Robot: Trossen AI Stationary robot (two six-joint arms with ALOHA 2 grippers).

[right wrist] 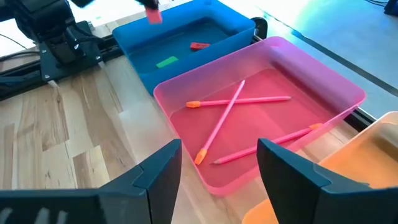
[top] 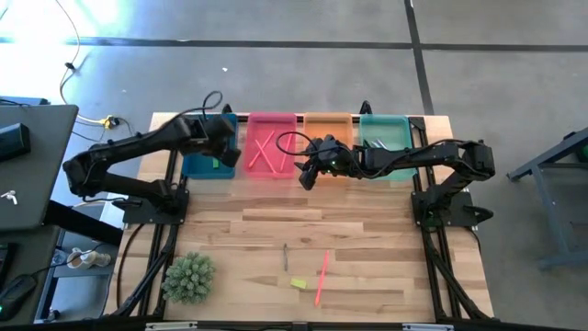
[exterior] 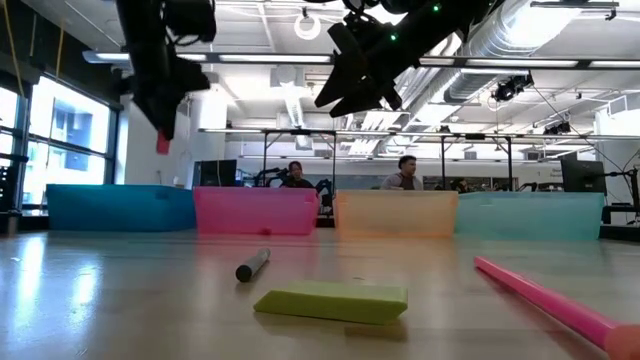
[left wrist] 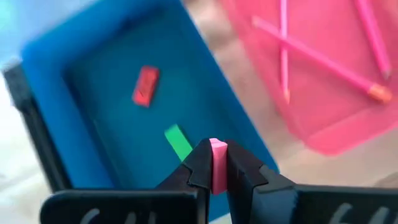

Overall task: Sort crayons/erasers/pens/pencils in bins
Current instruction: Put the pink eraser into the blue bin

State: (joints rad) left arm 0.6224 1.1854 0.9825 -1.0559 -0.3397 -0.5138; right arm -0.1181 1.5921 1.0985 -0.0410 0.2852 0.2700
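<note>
- Above the blue bin (top: 204, 165), the left gripper (left wrist: 217, 171) is pinched shut on a pink eraser (left wrist: 217, 163); the eraser stands upright between the two fingers and only its thin edge shows. I think it is held over this bin because erasers belong there.
- Below these fingers, inside the blue bin, a red eraser (left wrist: 145, 86) and a green eraser (left wrist: 178, 142) already lie flat on the floor, a little apart from each other.
- Just beside, the pink bin (right wrist: 348, 90) holds long pink pencils (right wrist: 239, 99), two of them crossed, probably as they fell.
- Over the near rim of the pink bin, the right gripper (right wrist: 219, 165) hangs with its fingers half open and nothing between them; the pencils lie just ahead of its fingertips.
- Far from both grippers, on the near part of the table (top: 367, 230), a dark pen (exterior: 252, 264), a yellow eraser (exterior: 335, 300) and one more pink pencil (exterior: 550, 298) are not yet sorted.
</note>
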